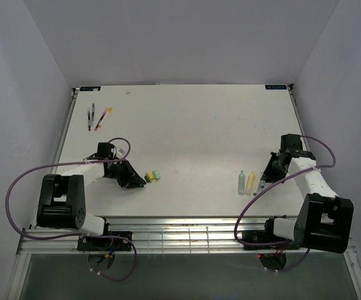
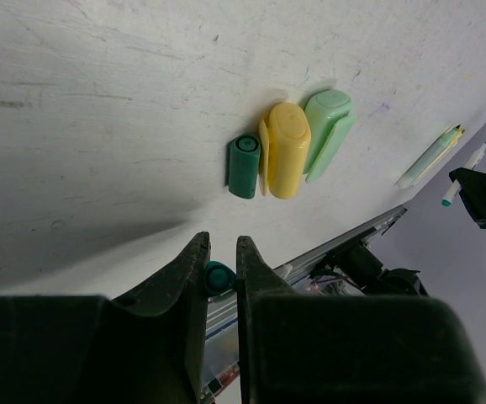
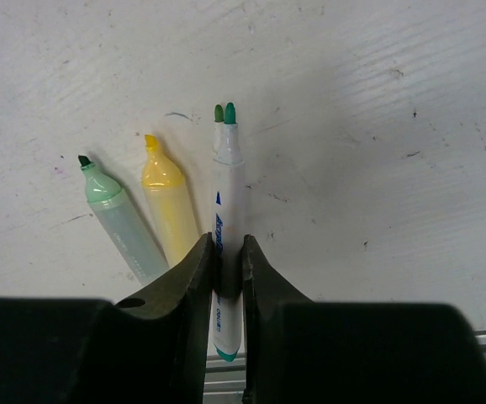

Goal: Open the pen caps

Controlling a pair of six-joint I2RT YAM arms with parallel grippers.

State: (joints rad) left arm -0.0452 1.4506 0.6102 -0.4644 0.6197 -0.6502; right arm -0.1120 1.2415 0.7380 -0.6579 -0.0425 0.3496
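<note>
A teal cap [image 2: 219, 278] is pinched in the left hand [image 2: 222, 246], three stubby plastic caps [image 2: 287, 150] are laid just ahead near the edge of the scuffed bench [image 2: 100, 101], and a white pen [image 3: 228, 185] is clamped in the right hand [image 3: 224, 246].

Teal cap [image 2: 219, 276] mostly hidden inside left gripper [image 2: 222, 244] — white pen [image 3: 228, 185] midsection covered by right gripper [image 3: 226, 242].
</note>
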